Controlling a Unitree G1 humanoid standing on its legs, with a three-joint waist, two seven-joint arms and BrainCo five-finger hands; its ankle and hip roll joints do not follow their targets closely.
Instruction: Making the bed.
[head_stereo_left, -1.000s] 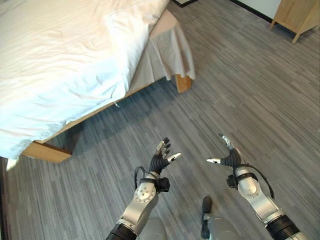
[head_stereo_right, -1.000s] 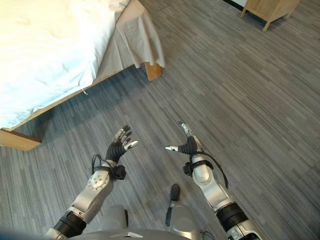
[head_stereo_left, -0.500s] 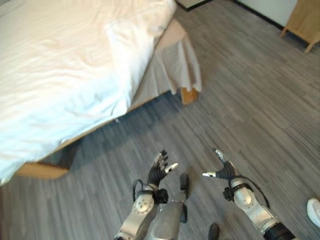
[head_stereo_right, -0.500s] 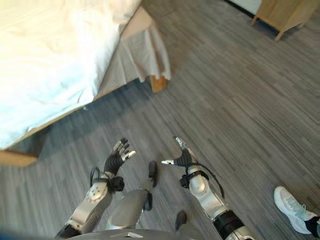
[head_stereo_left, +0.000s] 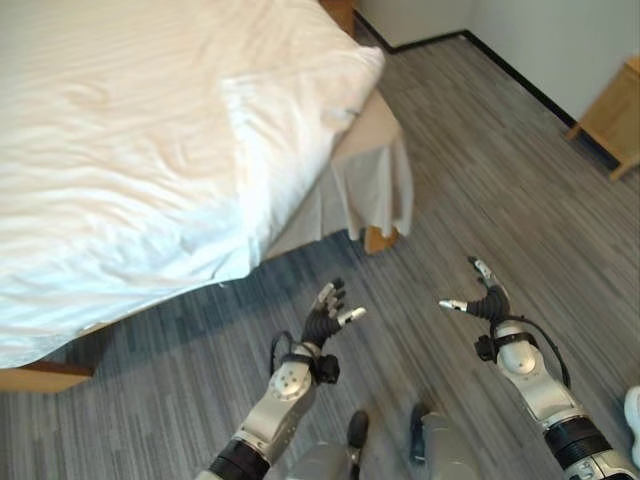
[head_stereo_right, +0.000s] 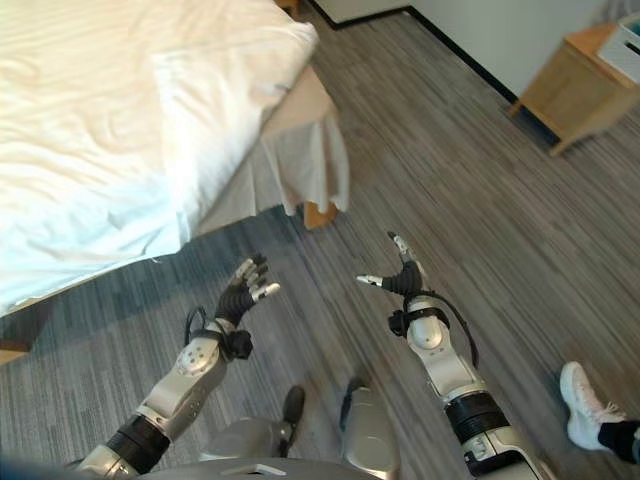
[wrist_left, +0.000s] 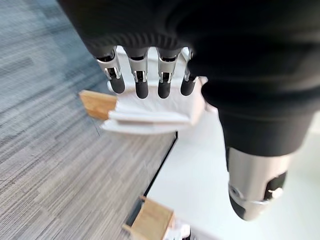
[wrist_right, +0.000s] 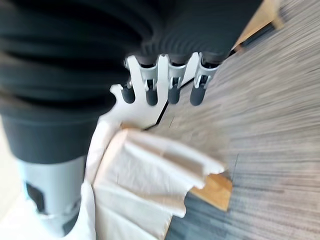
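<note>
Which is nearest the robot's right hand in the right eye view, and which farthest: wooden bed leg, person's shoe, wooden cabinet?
From the right hand:
1. Wooden bed leg, ahead on its left.
2. Person's shoe, back on its right.
3. Wooden cabinet, far ahead on its right.

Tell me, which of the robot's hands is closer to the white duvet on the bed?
Left. The left hand is raised over the floor just short of the white duvet edge; the right hand is farther out over the floor, beyond the bed's corner.
</note>
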